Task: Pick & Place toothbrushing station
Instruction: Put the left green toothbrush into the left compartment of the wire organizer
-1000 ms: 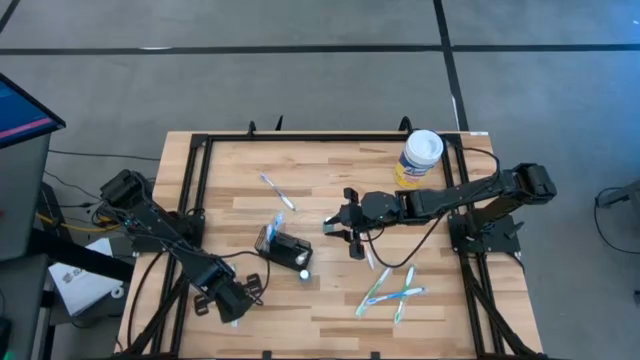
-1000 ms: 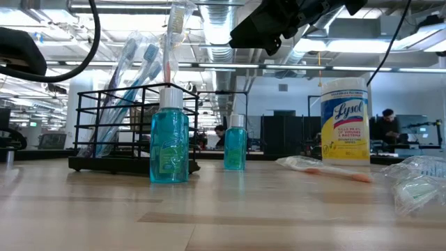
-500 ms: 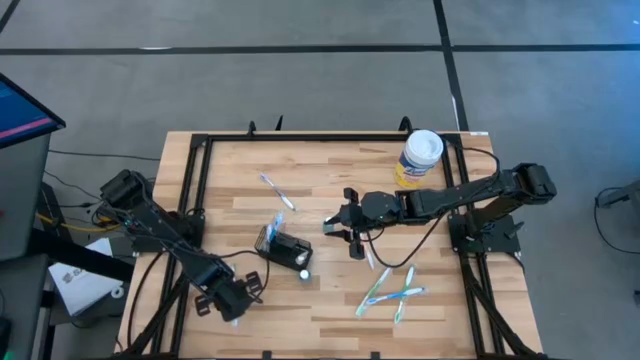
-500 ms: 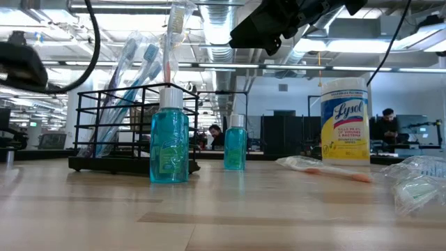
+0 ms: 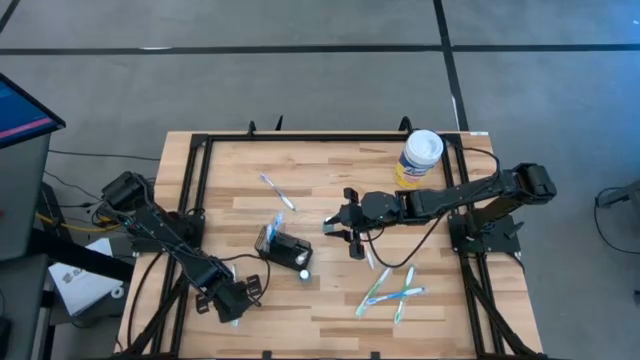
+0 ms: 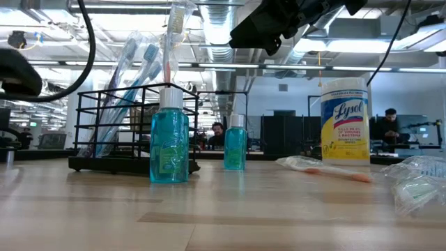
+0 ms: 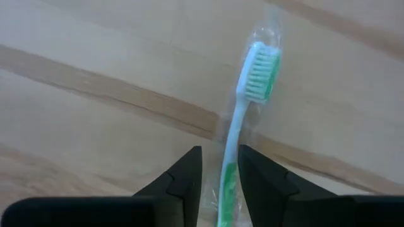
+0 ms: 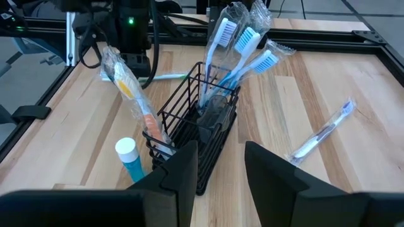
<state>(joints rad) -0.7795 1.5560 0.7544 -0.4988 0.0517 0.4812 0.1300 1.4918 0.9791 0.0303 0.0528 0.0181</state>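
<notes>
The toothbrushing station is a black wire rack (image 5: 283, 243) (image 8: 196, 135) (image 6: 132, 129) that stands on the table's middle with wrapped toothbrushes upright in it. My right gripper (image 5: 345, 232) (image 8: 218, 170) hovers open just to the rack's right, above the table, with nothing between its fingers. My left gripper (image 5: 233, 300) (image 7: 219, 173) points down at the near left, open. Its fingers stand on either side of the handle of a green-and-white wrapped toothbrush (image 7: 243, 120), which lies flat on the wood. My left gripper comes from above at the toothbrush's handle (image 7: 228, 180), one finger on each side and across its length. Whether the fingers touch the handle or its wrapper, I cannot tell. The toothbrush lies flat on the table.
Two blue bottles with white caps (image 6: 169, 136) (image 6: 235, 143) stand by the rack. A yellow Lysol canister (image 5: 420, 158) (image 6: 344, 122) stands at the far right. Loose wrapped toothbrushes lie at the near right (image 5: 390, 290) and behind the rack (image 5: 277, 190). Black rails (image 5: 200, 150) frame the table.
In the low view my left arm has sunk a little toward the table at the near left. The rack, the bottles and my right arm have stayed where they were.
</notes>
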